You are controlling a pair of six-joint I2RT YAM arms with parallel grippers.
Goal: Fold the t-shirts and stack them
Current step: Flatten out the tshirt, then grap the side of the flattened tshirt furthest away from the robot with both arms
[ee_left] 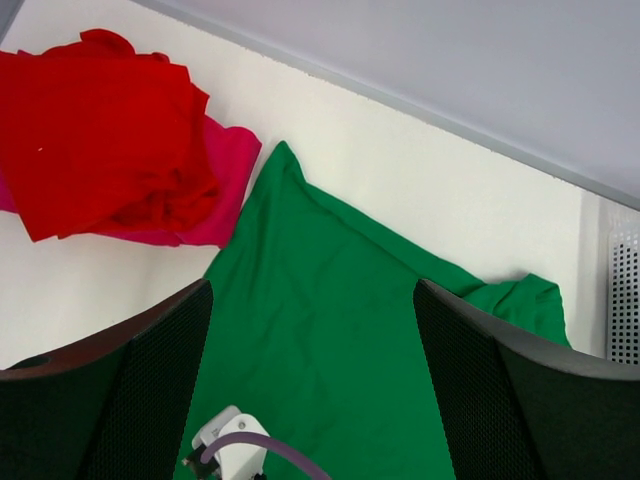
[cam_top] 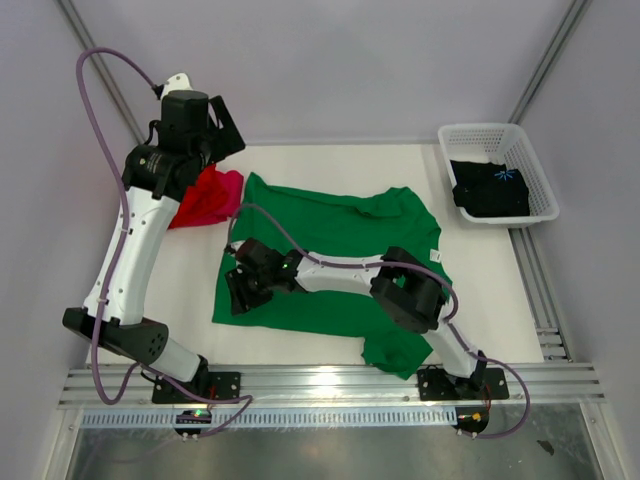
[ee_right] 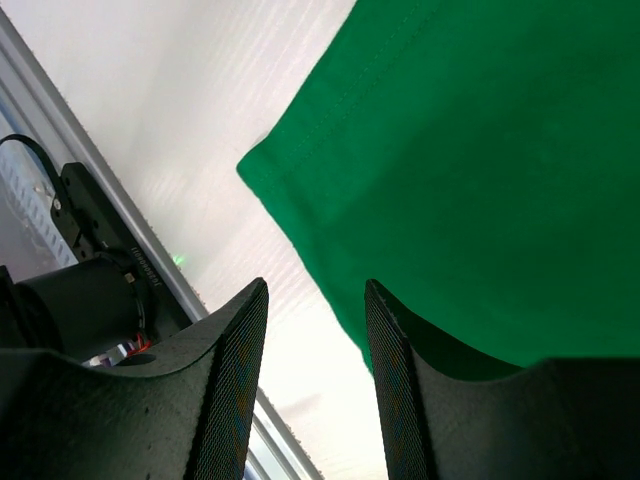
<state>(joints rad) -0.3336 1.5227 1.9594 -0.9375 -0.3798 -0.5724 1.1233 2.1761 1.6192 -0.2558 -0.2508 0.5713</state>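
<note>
The bright green t-shirt lies spread flat mid-table. It also shows in the left wrist view and the right wrist view. The red t-shirt lies crumpled on the magenta-pink one at the back left. The black t-shirt lies in the basket. My left gripper is open and empty, held high over the red shirt and the green shirt's back-left corner. My right gripper is open and empty, low at the green shirt's front-left corner, with the hem beside one finger.
The white lattice basket stands at the back right. A metal rail runs along the near edge. My right arm stretches leftward across the green shirt. Grey walls close in the back and sides.
</note>
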